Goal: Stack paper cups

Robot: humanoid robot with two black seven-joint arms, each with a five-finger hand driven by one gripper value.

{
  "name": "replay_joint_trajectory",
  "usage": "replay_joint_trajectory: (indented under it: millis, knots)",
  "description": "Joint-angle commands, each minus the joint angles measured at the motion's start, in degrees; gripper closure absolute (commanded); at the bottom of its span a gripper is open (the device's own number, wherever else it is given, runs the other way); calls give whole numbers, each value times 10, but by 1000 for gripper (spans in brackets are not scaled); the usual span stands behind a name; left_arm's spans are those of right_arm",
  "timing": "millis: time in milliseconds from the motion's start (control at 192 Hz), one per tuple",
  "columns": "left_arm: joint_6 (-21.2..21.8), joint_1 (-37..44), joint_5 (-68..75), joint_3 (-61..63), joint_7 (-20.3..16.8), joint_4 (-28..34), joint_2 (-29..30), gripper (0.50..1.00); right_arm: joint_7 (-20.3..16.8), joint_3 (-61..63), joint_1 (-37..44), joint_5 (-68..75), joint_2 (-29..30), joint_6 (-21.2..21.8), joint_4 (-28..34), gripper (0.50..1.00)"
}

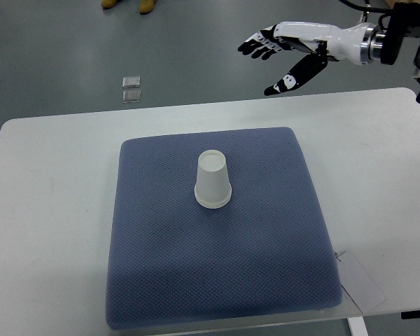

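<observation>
A white paper cup [213, 180] stood upside down, rim on the cloth, near the middle of a blue-grey padded mat [161, 280] that lay on a white table [49, 210]; whether it was a single cup or a stack already nested could not be told from above, and no other loose cup showed anywhere on the mat or table; the right hand [283, 52] hung well apart from it, beyond the table's far edge and over the grey floor, its arm entering from the upper right corner; the fingers [260, 44] were spread and relaxed, extended toward the left, the thumb [292, 75] angled down and away from them, and they held nothing; the left hand was out of view. To do the step well, the hand would probably need to come in over the mat and descend beside the cup, closing lightly around its wall rather than its base, since thin paper would likely crush or skid under a hard grip; the soft mat might let the cup tip if nudged sideways. Two small clear squares [131, 88] lay on the floor beyond the table; a pale card [360, 283] poked out at the mat's near right corner.
</observation>
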Motion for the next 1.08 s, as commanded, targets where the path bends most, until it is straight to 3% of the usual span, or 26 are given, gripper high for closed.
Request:
replay_joint_trajectory:
  millis: [0, 182, 504, 608, 671, 1076]
  knots:
    - [0, 0, 0, 0, 0, 0, 0, 500, -38, 0, -41, 116, -15, -69, -35, 642]
    - [0, 0, 0, 0, 0, 0, 0, 500, -76, 2, -102, 291, -14, -143, -70, 640]
    - [0, 0, 0, 0, 0, 0, 0, 500, -70, 4, -155, 361, 20, -205, -111, 638]
    - [0, 0, 0, 0, 0, 0, 0, 500, -69, 4, -160, 361, 36, -210, -118, 638]
    - [0, 0, 0, 0, 0, 0, 0, 500, -70, 6, -170, 361, 52, -211, -130, 585]
    - [0, 0, 0, 0, 0, 0, 0, 500, -71, 149, -233, 368, 129, -236, -166, 583]
